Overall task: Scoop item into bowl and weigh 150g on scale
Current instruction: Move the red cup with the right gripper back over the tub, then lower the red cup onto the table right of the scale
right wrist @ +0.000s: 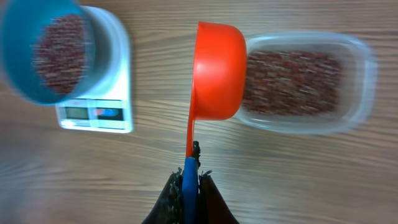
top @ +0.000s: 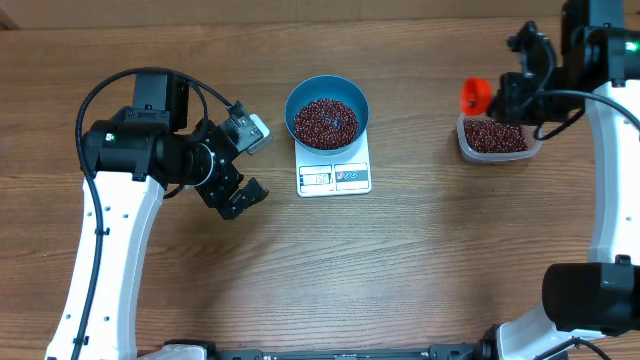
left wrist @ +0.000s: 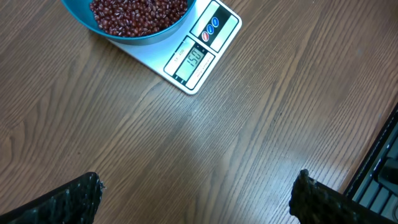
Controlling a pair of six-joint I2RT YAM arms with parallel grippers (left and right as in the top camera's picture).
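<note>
Wood-grain table [top: 420, 260], left to right. The left gripper [left wrist: 196, 190] hovers high beside the scale [top: 334, 178] with its jaws wide and empty, angled toward it. The blue bowl [top: 292, 110] sits on the scale and holds the beans [top: 325, 122]. The display appears to read the target weight, so weighing looks complete. The right gripper [right wrist: 191, 171] pinches the red scoop [right wrist: 217, 71] by its handle over the bowl-side edge of the clear tub [right wrist: 354, 81]. Only parking the scoop seems left.

The wood-grain table [top: 400, 270] bears two things directly: a small flat white kitchen scale [top: 334, 178], and a clear rectangular plastic tub [top: 500, 156] well to the scale's right and slightly farther back.
</note>
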